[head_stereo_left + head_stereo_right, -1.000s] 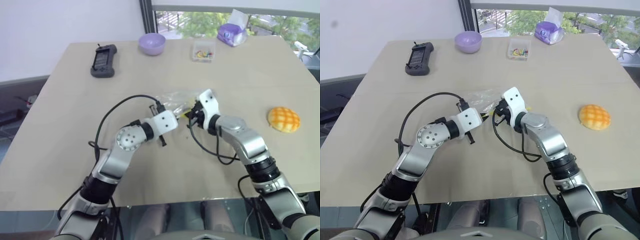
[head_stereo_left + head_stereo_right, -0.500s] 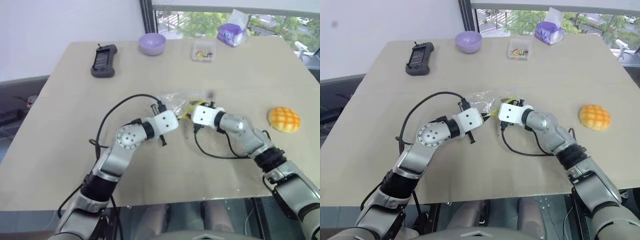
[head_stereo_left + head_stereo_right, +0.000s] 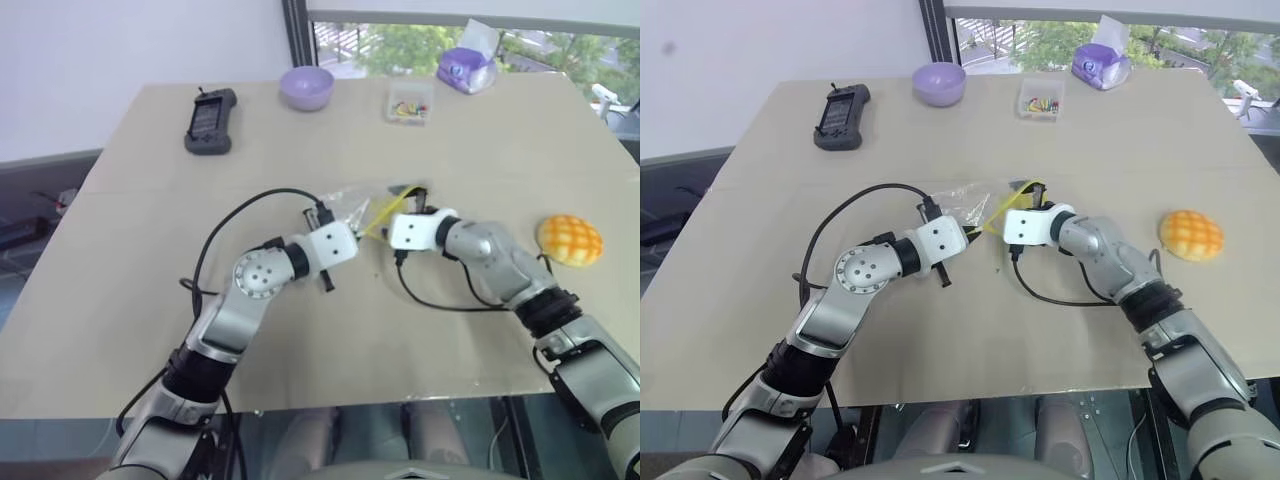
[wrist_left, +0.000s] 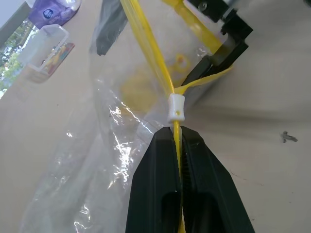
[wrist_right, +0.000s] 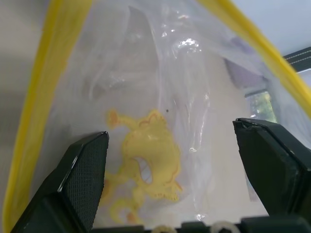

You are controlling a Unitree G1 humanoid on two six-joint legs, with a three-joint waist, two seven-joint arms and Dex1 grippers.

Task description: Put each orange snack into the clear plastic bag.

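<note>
One orange snack lies on the surface at the right, well apart from the clear plastic bag at centre. My left claw clamps the bag's yellow zip strip; my right claw stands released, spreading the mouth. Step in hand: opening the bag. Next move: right claw fetches the snack.

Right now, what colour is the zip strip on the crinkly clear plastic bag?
Yellow; the clear plastic bag's zip strip shows best in the left wrist view.
</note>
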